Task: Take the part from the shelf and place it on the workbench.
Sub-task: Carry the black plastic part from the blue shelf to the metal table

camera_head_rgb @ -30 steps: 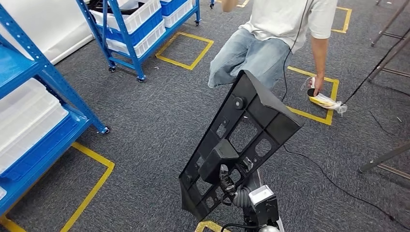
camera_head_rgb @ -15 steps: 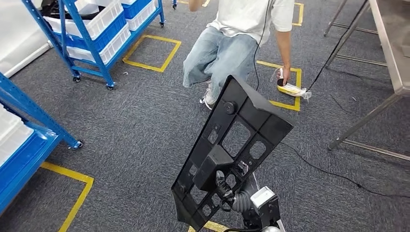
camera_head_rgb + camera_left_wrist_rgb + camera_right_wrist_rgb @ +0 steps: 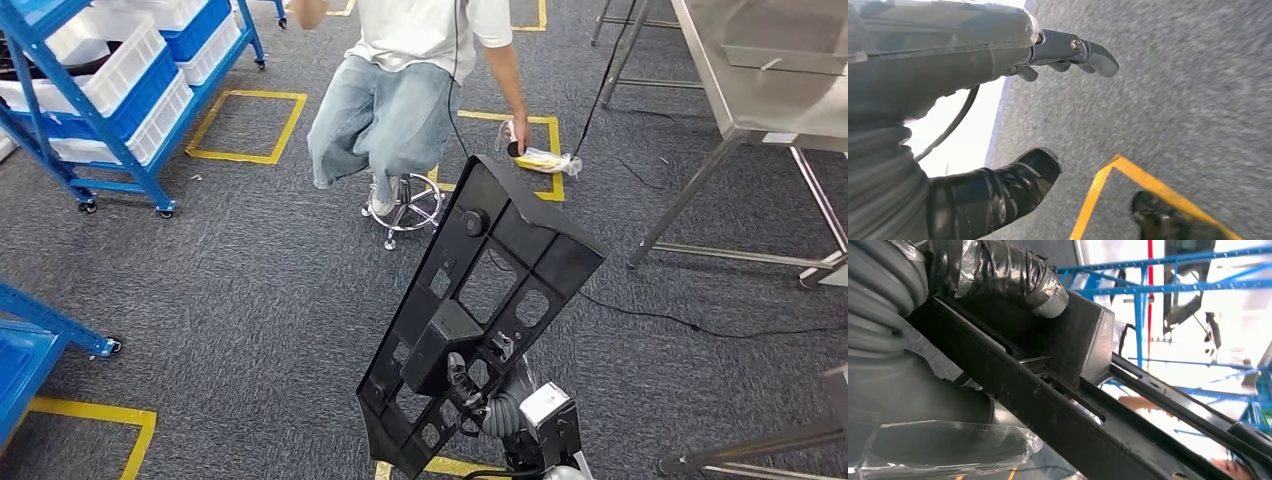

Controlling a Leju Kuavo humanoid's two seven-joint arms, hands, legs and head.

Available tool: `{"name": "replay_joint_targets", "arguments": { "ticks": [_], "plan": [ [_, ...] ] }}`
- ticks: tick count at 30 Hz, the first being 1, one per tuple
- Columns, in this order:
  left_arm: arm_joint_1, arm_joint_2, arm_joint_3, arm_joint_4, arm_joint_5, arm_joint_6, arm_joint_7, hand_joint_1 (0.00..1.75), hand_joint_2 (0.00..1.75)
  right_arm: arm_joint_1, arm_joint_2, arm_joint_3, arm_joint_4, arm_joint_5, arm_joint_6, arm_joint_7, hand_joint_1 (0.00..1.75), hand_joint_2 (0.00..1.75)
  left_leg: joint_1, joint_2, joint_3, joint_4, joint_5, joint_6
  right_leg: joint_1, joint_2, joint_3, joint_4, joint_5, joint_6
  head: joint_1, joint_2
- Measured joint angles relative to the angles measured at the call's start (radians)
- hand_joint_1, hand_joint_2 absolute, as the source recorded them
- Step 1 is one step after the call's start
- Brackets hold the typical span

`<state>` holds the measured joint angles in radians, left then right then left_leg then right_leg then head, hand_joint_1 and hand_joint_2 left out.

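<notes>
From the head view, my right hand (image 3: 470,395) grips the black part (image 3: 480,310) near its low end, so the long panel rides tilted above the carpet; I'd worry it levers loose or clips the seated person (image 3: 400,90) and stool (image 3: 405,205) on the way to the steel desk (image 3: 770,110) at upper right. A cable (image 3: 690,325) crosses the floor.

Left wrist: my left hand (image 3: 998,125) hangs with fingers (image 3: 1088,50) apart, holding nothing.

Right wrist: fingers (image 3: 1013,275) wrap the part's rib.

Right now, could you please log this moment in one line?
right robot hand: holds black part | left robot hand: empty | workbench: ahead right
</notes>
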<state>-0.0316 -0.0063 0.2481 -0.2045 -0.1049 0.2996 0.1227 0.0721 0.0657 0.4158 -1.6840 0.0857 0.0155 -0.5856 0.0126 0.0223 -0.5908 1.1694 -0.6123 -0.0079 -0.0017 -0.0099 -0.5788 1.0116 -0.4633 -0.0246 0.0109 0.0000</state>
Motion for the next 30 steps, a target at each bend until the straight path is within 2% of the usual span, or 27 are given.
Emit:
{"name": "replay_joint_targets", "arguments": {
  "ticks": [1, 2, 3, 4, 5, 7, 8, 9, 11, 12, 13, 15, 16, 17, 18, 19, 20, 22, 23, 24, 25, 26, 27, 28, 30],
  "plan": [
    [0.002, 0.001, 0.001, 0.0, 0.0, 0.0, 0.0, 0.0, 1.75, 0.0, 0.0, 0.0, 0.0, 0.0, 0.0, 0.0, 1.75, 1.75, 0.001, -0.008, -0.032, 0.065, -0.026, -0.002, 0.0, 0.012, 0.0, 0.001, 0.0, -0.001, 0.0, 0.0],
    [0.004, 0.002, 0.001, 0.0, -0.001, 0.0, 0.0, 0.0, 1.75, 0.002, 0.0, 0.0, 0.0, -0.001, 0.001, 0.001, 1.75, 1.75, 0.001, -0.011, -0.054, 0.107, -0.034, -0.005, -0.001, 0.026, 0.0, 0.002, 0.0, -0.001, 0.0, 0.0],
    [0.005, 0.003, 0.001, 0.0, -0.002, 0.0, -0.001, 0.0, 1.75, 0.003, 0.0, 0.0, 0.001, -0.001, 0.001, 0.001, 1.75, 1.75, 0.002, -0.012, -0.063, 0.118, -0.023, -0.006, -0.002, 0.04, 0.0, 0.004, 0.0, -0.001, 0.0, 0.0],
    [0.005, 0.003, 0.001, 0.0, -0.003, 0.0, -0.001, 0.0, 1.75, 0.004, 0.0, 0.0, 0.001, -0.001, 0.001, 0.001, 1.75, 1.75, 0.004, -0.015, -0.053, 0.089, 0.007, -0.007, -0.003, 0.054, 0.0, 0.007, -0.001, 0.0, 0.0, 0.0],
    [0.006, 0.003, 0.001, 0.0, -0.004, 0.001, -0.002, 0.0, 1.75, 0.005, -0.001, 0.0, 0.0, -0.002, 0.001, 0.002, 1.75, 1.75, 0.007, -0.025, -0.03, 0.03, 0.047, -0.009, -0.005, 0.068, 0.0, 0.011, -0.004, 0.003, 0.0, 0.0],
    [0.007, 0.003, 0.001, 0.001, -0.007, 0.001, -0.003, 0.0, 1.75, 0.006, -0.001, 0.0, 0.0, -0.003, 0.001, 0.002, 1.75, 1.75, 0.014, -0.073, 0.016, -0.086, 0.098, -0.008, -0.005, 0.093, -0.006, 0.024, -0.009, 0.013, 0.0, 0.0],
    [0.007, 0.003, 0.001, 0.002, -0.009, 0.001, -0.003, 0.0, 1.75, 0.007, -0.001, 0.0, -0.001, -0.003, 0.001, 0.002, 1.75, 1.75, 0.016, -0.092, 0.028, -0.117, 0.106, -0.006, -0.005, 0.104, -0.012, 0.029, -0.009, 0.02, 0.0, 0.0],
    [0.005, 0.003, 0.001, 0.002, -0.011, 0.001, -0.003, 0.0, 1.75, 0.009, -0.001, 0.0, -0.002, -0.003, 0.002, 0.002, 1.75, 1.75, 0.015, -0.1, 0.032, -0.127, 0.103, -0.002, -0.005, 0.115, -0.017, 0.031, -0.008, 0.027, 0.0, 0.0],
    [0.0, 0.003, 0.001, 0.003, -0.013, 0.002, -0.003, 0.0, 1.75, 0.014, -0.002, 0.0, -0.005, -0.004, 0.003, 0.002, 1.75, 1.75, 0.014, -0.081, 0.033, -0.133, 0.108, 0.011, -0.008, 0.131, -0.024, 0.03, -0.003, 0.039, 0.0, 0.0],
    [-0.002, 0.002, 0.001, 0.003, -0.014, 0.002, -0.002, 0.0, 1.75, 0.016, -0.003, 0.0, -0.006, -0.005, 0.003, 0.001, 1.75, 1.75, 0.015, -0.069, 0.034, -0.137, 0.111, 0.018, -0.008, 0.12, -0.029, 0.038, -0.009, 0.044, 0.001, 0.0],
    [-0.001, 0.002, 0.001, 0.003, -0.014, 0.002, -0.001, 0.0, 1.75, 0.017, -0.003, -0.001, -0.006, -0.006, 0.003, 0.001, 1.75, 1.75, 0.015, -0.056, 0.035, -0.141, 0.114, 0.025, -0.007, 0.097, -0.042, 0.064, -0.027, 0.049, 0.002, 0.0],
    [0.002, 0.002, 0.001, 0.003, -0.014, 0.002, 0.0, 0.0, 1.75, 0.018, -0.004, -0.001, -0.007, -0.007, 0.004, 0.001, 1.75, 1.75, 0.012, -0.03, 0.036, -0.145, 0.115, 0.035, -0.005, 0.039, -0.092, 0.172, -0.088, 0.056, 0.004, 0.0],
    [0.003, 0.002, 0.001, 0.003, -0.015, 0.002, 0.0, 0.0, 1.75, 0.019, -0.004, -0.001, -0.007, -0.007, 0.004, 0.001, 1.75, 1.75, 0.01, -0.016, 0.035, -0.145, 0.115, 0.038, -0.006, 0.025, -0.122, 0.237, -0.116, 0.058, 0.004, 0.0],
    [0.004, 0.003, 0.001, 0.003, -0.015, 0.002, 0.0, 0.0, 1.75, 0.019, -0.005, -0.001, -0.006, -0.008, 0.004, 0.001, 1.75, 1.75, 0.008, -0.004, 0.035, -0.145, 0.114, 0.039, -0.007, 0.019, -0.143, 0.284, -0.13, 0.06, 0.004, 0.0],
    [0.004, 0.003, 0.001, 0.003, -0.017, 0.002, 0.0, 0.0, 1.75, 0.02, -0.006, -0.001, -0.006, -0.009, 0.005, 0.001, 1.75, 1.75, 0.006, 0.009, 0.036, -0.145, 0.113, 0.04, -0.007, 0.016, -0.149, 0.299, -0.127, 0.059, 0.004, 0.0],
    [0.003, 0.003, 0.001, 0.003, -0.019, 0.001, 0.0, 0.0, 1.75, 0.02, -0.006, -0.001, -0.005, -0.01, 0.006, 0.001, 1.75, 1.75, 0.005, 0.021, 0.038, -0.145, 0.111, 0.04, -0.007, 0.012, -0.135, 0.274, -0.105, 0.057, 0.004, 0.0],
    [0.003, 0.003, 0.001, 0.003, -0.021, 0.001, -0.001, 0.0, 1.75, 0.021, -0.007, -0.001, -0.006, -0.011, 0.006, 0.001, 1.75, 1.75, 0.004, 0.032, 0.041, -0.145, 0.109, 0.039, -0.005, 0.002, -0.103, 0.215, -0.072, 0.052, 0.004, 0.0],
    [0.002, 0.002, 0.001, 0.003, -0.027, 0.0, -0.001, 0.0, 1.75, 0.021, -0.008, -0.003, -0.009, -0.012, 0.008, 0.001, 1.75, 1.75, 0.0, 0.05, 0.047, -0.144, 0.104, 0.034, 0.007, -0.043, -0.032, 0.081, -0.024, 0.037, 0.004, 0.0],
    [0.002, 0.002, 0.001, 0.003, -0.029, 0.0, -0.001, 0.0, 1.75, 0.022, -0.008, -0.004, -0.012, -0.012, 0.008, 0.001, 1.75, 1.75, -0.002, 0.058, 0.049, -0.144, 0.102, 0.031, 0.013, -0.06, -0.013, 0.042, -0.015, 0.03, 0.004, 0.0],
    [0.002, 0.002, 0.001, 0.003, -0.031, -0.001, -0.001, 0.0, 1.75, 0.024, -0.008, -0.004, -0.014, -0.013, 0.009, 0.001, 1.75, 1.75, -0.004, 0.068, 0.051, -0.144, 0.1, 0.027, 0.018, -0.067, -0.007, 0.025, -0.016, 0.025, 0.004, 0.0],
    [0.001, 0.002, 0.001, 0.003, -0.033, -0.001, 0.0, 0.0, 1.75, 0.027, -0.008, -0.005, -0.015, -0.013, 0.01, 0.0, 1.75, 1.75, -0.006, 0.078, 0.053, -0.145, 0.098, 0.023, 0.02, -0.058, -0.009, 0.023, -0.015, 0.022, 0.004, 0.0],
    [0.0, 0.002, 0.0, 0.003, -0.034, -0.001, 0.0, 0.0, 1.75, 0.031, -0.008, -0.007, -0.017, -0.013, 0.01, 0.0, 1.75, 1.75, -0.006, 0.083, 0.055, -0.146, 0.094, 0.019, 0.016, -0.046, -0.008, 0.019, -0.012, 0.017, 0.004, 0.0],
    [-0.002, 0.001, 0.0, 0.003, -0.035, -0.001, 0.0, 0.0, 1.75, 0.034, -0.009, -0.008, -0.018, -0.013, 0.011, 0.0, 1.75, 1.75, -0.006, 0.076, 0.056, -0.142, 0.087, 0.014, 0.012, -0.036, -0.006, 0.014, -0.009, 0.013, 0.004, 0.0],
    [-0.002, 0.001, 0.0, 0.003, -0.035, -0.001, -0.001, 0.0, 1.75, 0.036, -0.009, -0.01, -0.019, -0.013, 0.011, 0.0, 1.75, 1.75, -0.006, 0.057, 0.051, -0.123, 0.07, 0.009, 0.008, -0.026, -0.004, 0.009, -0.005, 0.007, 0.004, 0.0],
    [0.0, 0.002, 0.0, 0.003, -0.035, -0.001, -0.002, 0.0, 1.75, 0.037, -0.009, -0.01, -0.022, -0.013, 0.013, -0.001, 1.75, 1.75, -0.003, 0.007, 0.012, -0.027, 0.014, 0.003, 0.004, -0.006, -0.001, 0.003, -0.001, -0.002, 0.004, 0.0]
  ]
}}
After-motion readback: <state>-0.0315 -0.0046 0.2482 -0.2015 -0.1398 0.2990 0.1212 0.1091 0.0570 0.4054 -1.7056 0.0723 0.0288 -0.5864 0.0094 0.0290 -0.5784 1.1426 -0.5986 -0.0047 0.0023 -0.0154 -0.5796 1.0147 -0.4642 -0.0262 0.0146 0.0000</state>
